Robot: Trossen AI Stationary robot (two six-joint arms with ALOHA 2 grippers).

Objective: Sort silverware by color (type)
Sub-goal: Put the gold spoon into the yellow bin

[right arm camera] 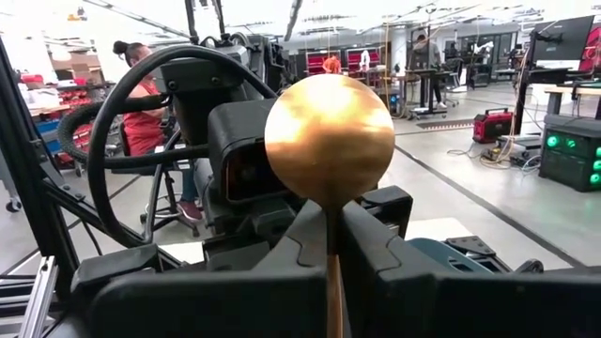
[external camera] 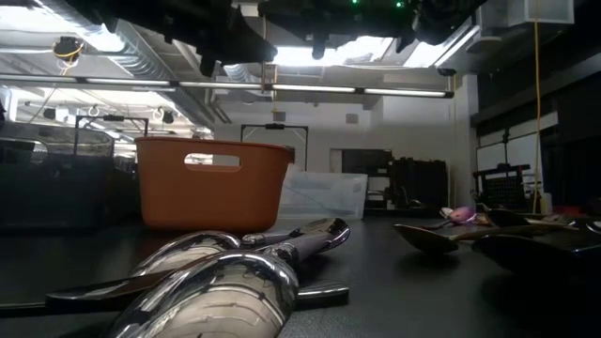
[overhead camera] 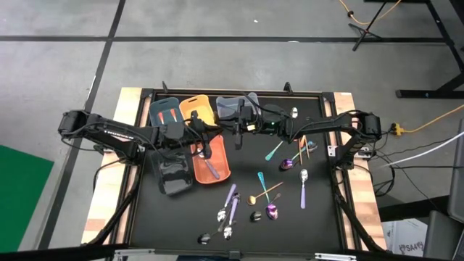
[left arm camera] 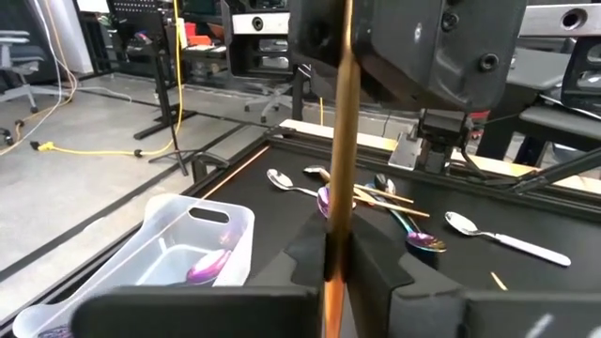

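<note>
Pinched at both ends between the two grippers above the bins, the thin, stiff, slippery gold metal spoon (right arm camera: 329,141) looks light: right gripper (right arm camera: 331,246) clamps the neck, left gripper (left arm camera: 338,258) seemingly closed on the handle.

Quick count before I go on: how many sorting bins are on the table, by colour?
Blue bin: 1
Yellow bin: 1
Clear bin: 1
Black bin: 1
Orange bin: 1
Total: 5
</note>
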